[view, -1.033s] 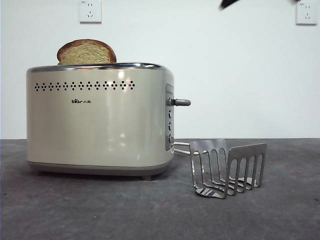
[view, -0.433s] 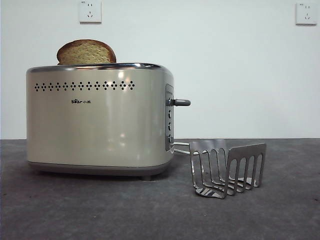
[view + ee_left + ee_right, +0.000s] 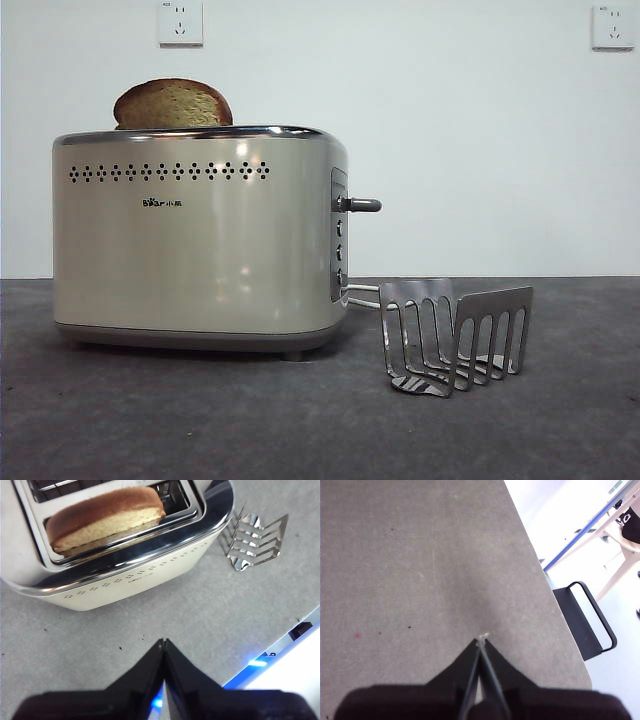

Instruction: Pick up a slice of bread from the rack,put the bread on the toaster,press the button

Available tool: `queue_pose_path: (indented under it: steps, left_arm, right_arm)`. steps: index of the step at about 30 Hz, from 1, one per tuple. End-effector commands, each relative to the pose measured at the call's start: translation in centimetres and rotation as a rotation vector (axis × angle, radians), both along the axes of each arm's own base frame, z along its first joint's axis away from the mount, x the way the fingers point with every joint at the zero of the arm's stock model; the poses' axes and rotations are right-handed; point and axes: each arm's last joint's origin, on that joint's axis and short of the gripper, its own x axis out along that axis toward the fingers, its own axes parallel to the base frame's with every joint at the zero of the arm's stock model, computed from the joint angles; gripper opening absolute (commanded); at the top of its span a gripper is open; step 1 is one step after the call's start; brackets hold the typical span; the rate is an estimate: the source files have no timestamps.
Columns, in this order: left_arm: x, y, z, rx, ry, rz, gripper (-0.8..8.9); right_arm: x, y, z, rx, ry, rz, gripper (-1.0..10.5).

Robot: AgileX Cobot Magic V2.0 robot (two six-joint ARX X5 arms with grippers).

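Note:
The slice of bread (image 3: 173, 104) stands in a slot of the cream toaster (image 3: 195, 240), its domed top sticking out above the chrome rim. In the left wrist view the slice (image 3: 102, 519) sits in the slot nearer the camera of the toaster (image 3: 125, 575). The grey lever button (image 3: 362, 205) sticks out of the toaster's right end panel. The metal rack (image 3: 455, 335) stands empty to the toaster's right; it also shows in the left wrist view (image 3: 255, 542). My left gripper (image 3: 164, 642) is shut and empty, high above the table in front of the toaster. My right gripper (image 3: 482, 639) is shut and empty over bare table.
The grey table (image 3: 200, 420) runs to an edge seen in the right wrist view (image 3: 545, 580), with a flat black tray-like piece with a looped handle beyond it. Wall sockets (image 3: 180, 22) sit on the white wall behind.
A black arm tip at the top right of the front view one second ago has gone out of view. The toaster, bread and rack have not moved.

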Motion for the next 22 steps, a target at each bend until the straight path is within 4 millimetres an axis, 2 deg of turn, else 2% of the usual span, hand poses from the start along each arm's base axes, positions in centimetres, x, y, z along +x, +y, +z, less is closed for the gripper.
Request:
queue_pose_path:
  steps: [1,4,7,13,17,22]
  left_arm:
    - [-0.1,0.2,0.0,0.030,-0.027,-0.039,-0.03]
    - [0.2,0.7,0.0,0.044,-0.038,-0.041,-0.03]
    - [0.9,1.2,-0.3,0.051,-0.141,-0.078,-0.03]
    - [1.9,2.8,-2.1,-0.105,-0.543,0.042,-0.03]
    - [0.8,5.1,-5.1,-0.212,-0.765,0.190,-0.03]
    - [-1.6,8.0,-11.4,-0.297,-0.878,0.389,-0.03]
  right_arm:
    - [0.6,0.2,-0.4,-0.020,0.045,0.001,0.0]
    - [1.5,0.5,-0.8,-0.029,0.072,0.002,0.0]
    - [2.3,0.8,-1.2,-0.038,0.099,0.002,0.0]
    - [3.9,1.3,-1.9,-0.053,0.150,0.003,0.0]
    - [4.9,1.6,-2.4,-0.063,0.181,0.003,0.0]
    - [5.7,1.9,-2.9,-0.071,0.208,0.004,0.0]
